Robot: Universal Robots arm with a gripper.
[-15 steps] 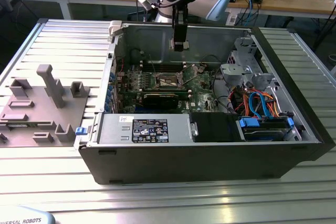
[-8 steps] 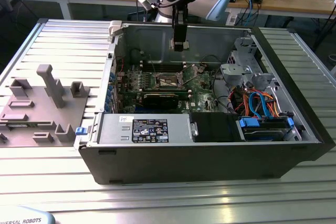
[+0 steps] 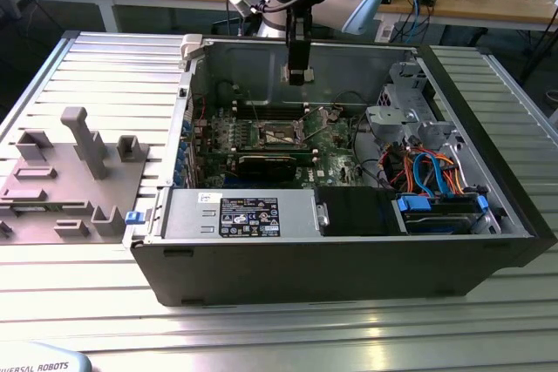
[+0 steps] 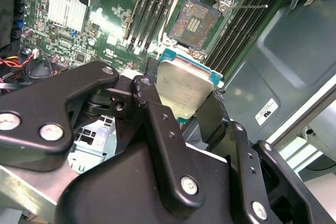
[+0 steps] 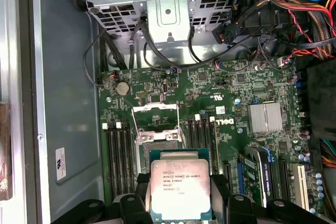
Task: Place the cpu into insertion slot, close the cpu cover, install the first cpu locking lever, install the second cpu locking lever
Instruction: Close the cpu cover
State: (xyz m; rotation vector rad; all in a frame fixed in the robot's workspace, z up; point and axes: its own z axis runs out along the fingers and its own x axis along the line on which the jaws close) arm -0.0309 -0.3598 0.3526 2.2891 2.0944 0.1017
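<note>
My gripper [image 3: 297, 76] hangs inside the open computer case, above the green motherboard [image 3: 331, 141]. It is shut on the cpu [image 5: 179, 184], a square chip with a silver-grey top, held by two opposite edges between the black fingers [image 4: 149, 100]. The cpu [image 4: 184, 85] hovers clear of the board, just beside the insertion slot [image 4: 195, 22], whose dark pin field lies uncovered. In the first wrist view the slot [image 5: 157, 141] is partly hidden behind the chip. The cpu cover [image 5: 155, 109] is swung open on the slot's far side. A thin locking lever [image 4: 251, 7] stands raised.
Black memory slots [image 5: 118, 158] flank the socket on both sides. A finned heatsink [image 5: 265, 117] and card slots [image 5: 262, 174] lie nearby. A metal drive cage [image 5: 168, 3] and cable bundles [image 3: 427, 167] fill one end of the case. A grey fixture [image 3: 83, 141] stands outside.
</note>
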